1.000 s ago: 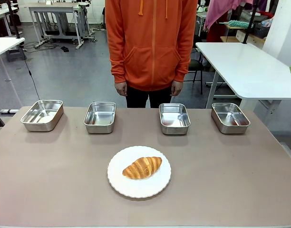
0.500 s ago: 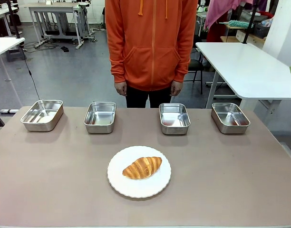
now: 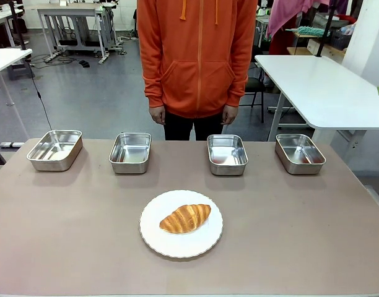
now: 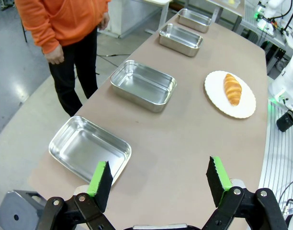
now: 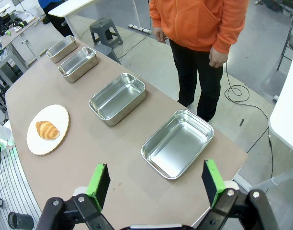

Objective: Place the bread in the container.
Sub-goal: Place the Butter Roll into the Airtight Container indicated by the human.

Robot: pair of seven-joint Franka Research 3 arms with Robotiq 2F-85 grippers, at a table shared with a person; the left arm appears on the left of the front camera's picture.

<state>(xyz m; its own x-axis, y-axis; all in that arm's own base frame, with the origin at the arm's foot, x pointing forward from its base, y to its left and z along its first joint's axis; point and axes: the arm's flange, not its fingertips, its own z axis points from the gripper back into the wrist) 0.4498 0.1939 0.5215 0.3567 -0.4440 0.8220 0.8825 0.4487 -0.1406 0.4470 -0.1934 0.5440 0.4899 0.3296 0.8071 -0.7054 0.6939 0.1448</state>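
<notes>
Grippers wide apart, gripping nothing: left gripper [image 4: 158,184] and right gripper [image 5: 155,184] hover over opposite ends of the table [image 3: 301,235]. Croissant [image 3: 185,218] lies on white plate [image 3: 177,246], mid-table. Beyond it, a row of four steel pans [image 3: 129,167], spaced apart. Person [image 3: 199,62] stands at far edge, arms down.

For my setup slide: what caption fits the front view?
Croissant on a white plate before a row of four empty steel pans; a person in orange stands across the table.
</notes>
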